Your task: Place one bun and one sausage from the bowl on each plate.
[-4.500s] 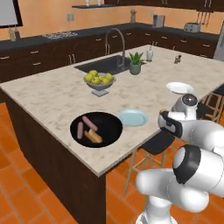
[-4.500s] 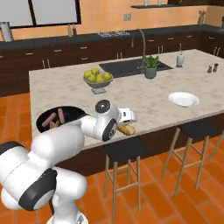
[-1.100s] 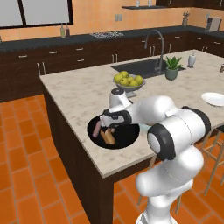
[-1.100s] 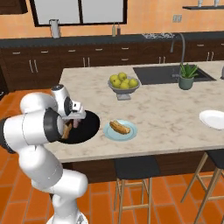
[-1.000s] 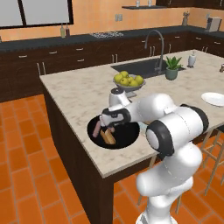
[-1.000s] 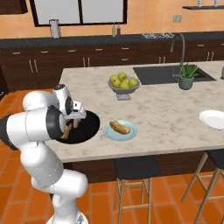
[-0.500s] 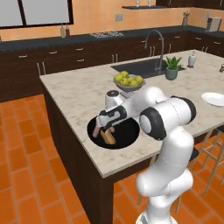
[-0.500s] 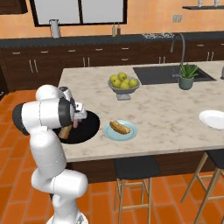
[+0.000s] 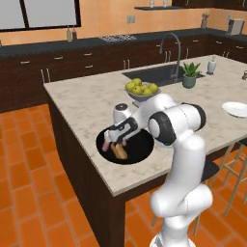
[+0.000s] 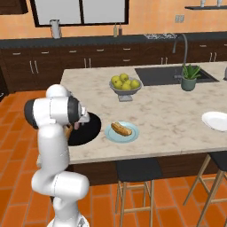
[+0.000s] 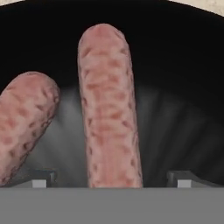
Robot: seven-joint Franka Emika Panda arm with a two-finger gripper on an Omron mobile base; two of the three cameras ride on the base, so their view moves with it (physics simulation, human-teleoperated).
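I have one bun [image 10: 121,129] lying on the pale blue plate [image 10: 111,135], so that part looks done. The white plate [image 10: 216,121] sits far along the desk [image 10: 168,111], bare. My gripper [image 11: 111,183] is down in the black bowl [image 9: 140,149], jaws wide apart and holding nothing, straddling a sausage [image 11: 109,105] with the second sausage [image 11: 24,118] just beside it. A second bun [image 9: 119,151] lies in the bowl too. I judge three items remain.

Orange tile floor [image 9: 29,188], marble island [image 10: 173,119], dark cabinets [image 9: 72,72], orange walls [image 10: 150,13], two stools [image 10: 133,170]
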